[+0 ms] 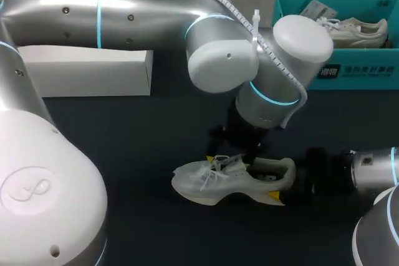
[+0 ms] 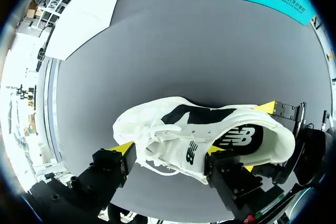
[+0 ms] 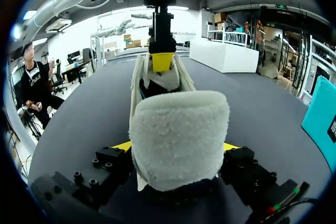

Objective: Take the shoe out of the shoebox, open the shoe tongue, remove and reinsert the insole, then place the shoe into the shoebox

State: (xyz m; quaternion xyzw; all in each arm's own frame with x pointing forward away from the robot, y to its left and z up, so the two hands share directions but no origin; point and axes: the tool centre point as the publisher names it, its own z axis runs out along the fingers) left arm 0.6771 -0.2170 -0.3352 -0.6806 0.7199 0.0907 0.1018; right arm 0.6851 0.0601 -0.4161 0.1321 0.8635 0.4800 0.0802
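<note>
A white shoe [image 1: 215,185] stands upright on the dark table, toe to the left. Seen from above, its laces and tongue [image 2: 184,150] and dark insole [image 2: 231,137] show. My left gripper [image 2: 168,150] comes down over it, open, one yellow tip by the laces and the other at the shoe's mouth behind the tongue. My right gripper [image 3: 176,146] is shut on the fuzzy heel [image 3: 178,135], a yellow tip on each side; from overhead it [image 1: 283,179] comes in from the right. The teal shoebox [image 1: 349,73] stands at the back right.
A second pale shoe [image 1: 355,29] lies inside the teal box. A long white box [image 1: 93,70] lies at the back left under my left arm. Bare dark table surrounds the shoe in front and to the left.
</note>
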